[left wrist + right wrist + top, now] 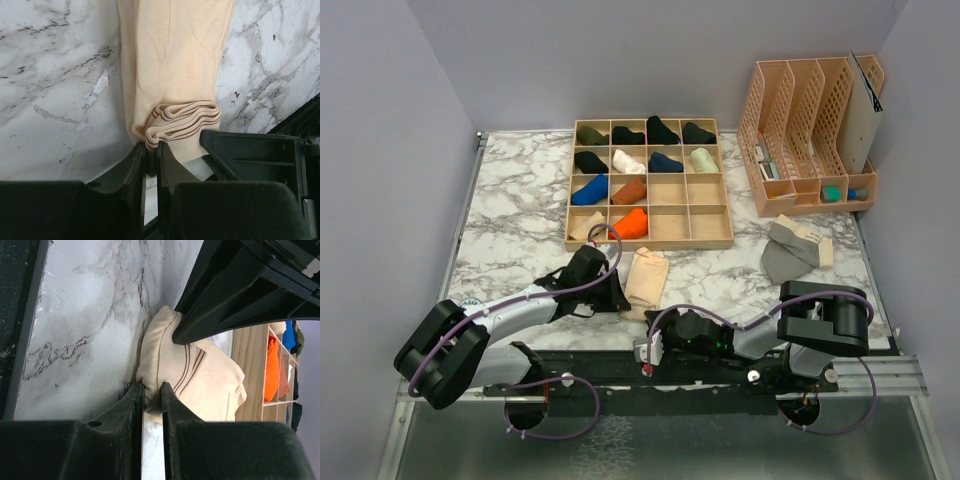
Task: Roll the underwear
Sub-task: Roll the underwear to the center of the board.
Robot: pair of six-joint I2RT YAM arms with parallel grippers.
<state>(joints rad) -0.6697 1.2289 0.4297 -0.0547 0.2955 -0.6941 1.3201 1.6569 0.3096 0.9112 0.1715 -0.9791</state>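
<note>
The pale beige underwear [647, 272] lies flat on the marble table, its near end folded into a small roll with brown-striped band [182, 117]. My left gripper [619, 296] is shut on the left corner of that rolled end [152, 144]. From the near side my right gripper [646, 343] is shut on the same rolled end [152, 386], the cloth [215, 385] stretching away beyond it. The left fingers [225, 305] press on the roll from above in the right wrist view. The grey underwear with a cream band [790, 252] lies crumpled at the right, untouched.
A wooden compartment tray [650, 244] holding several rolled garments stands just beyond the beige piece. A peach file organiser [810, 130] is at the back right. The black rail [720, 372] runs along the table's near edge, close under the right gripper.
</note>
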